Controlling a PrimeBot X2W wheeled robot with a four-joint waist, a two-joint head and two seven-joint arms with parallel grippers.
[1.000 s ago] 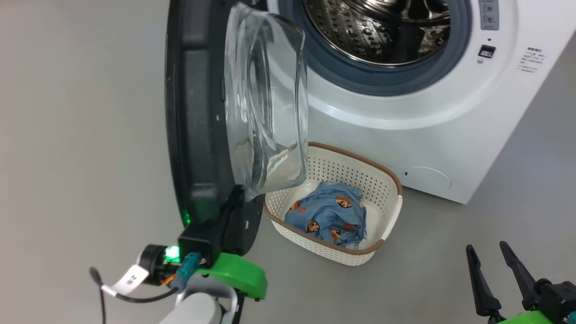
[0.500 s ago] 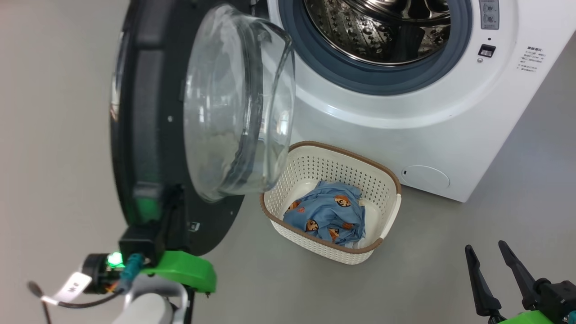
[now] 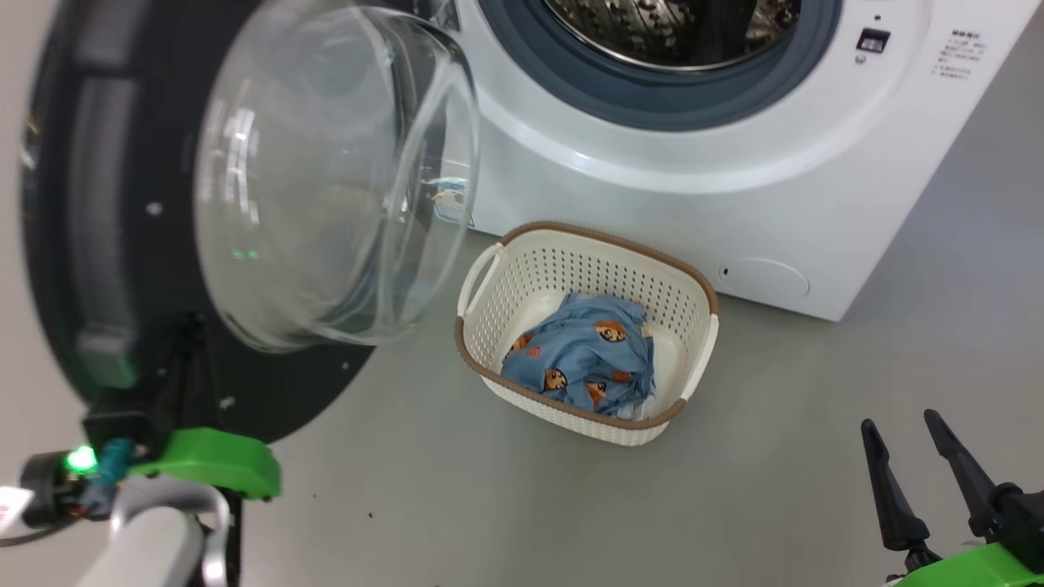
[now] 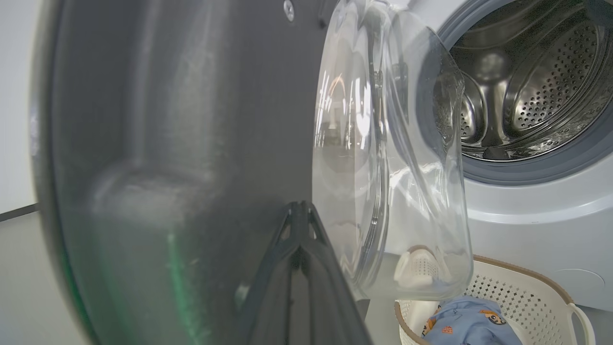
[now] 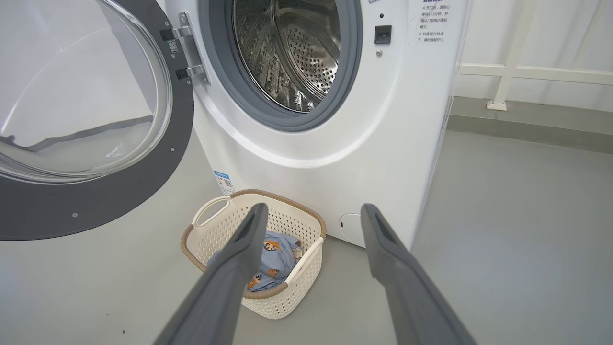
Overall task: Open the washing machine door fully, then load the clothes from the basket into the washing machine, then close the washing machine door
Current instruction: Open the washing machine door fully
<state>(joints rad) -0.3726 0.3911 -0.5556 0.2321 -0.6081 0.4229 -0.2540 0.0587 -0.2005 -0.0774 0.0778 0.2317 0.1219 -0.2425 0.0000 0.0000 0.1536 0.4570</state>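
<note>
The washing machine [image 3: 652,187] stands with its steel drum [image 3: 669,24] exposed. The washing machine door [image 3: 57,244] hangs swung out to the left, its glass bowl [image 3: 326,179] facing the machine. My left gripper [image 3: 189,326] is shut, fingertips pressed against the door's dark inner rim near its lower edge; the left wrist view has the gripper [image 4: 299,206] against that door [image 4: 167,143]. The basket [image 3: 571,277] sits on the floor before the machine, holding the blue bear-print clothes [image 3: 587,355]. My right gripper [image 3: 897,420] hovers open at the lower right, apart from the basket [image 5: 282,297].
Grey floor [image 3: 489,505] spreads in front of and to the right of the basket. A round service flap [image 3: 767,279] sits low on the machine's front. In the right wrist view a white railing [image 5: 507,72] and a raised floor ledge run behind the machine's right side.
The door has swung further open to the left, with my shut left gripper moving along against its rim. The head camera has shifted slightly. My right gripper stays open in place.
</note>
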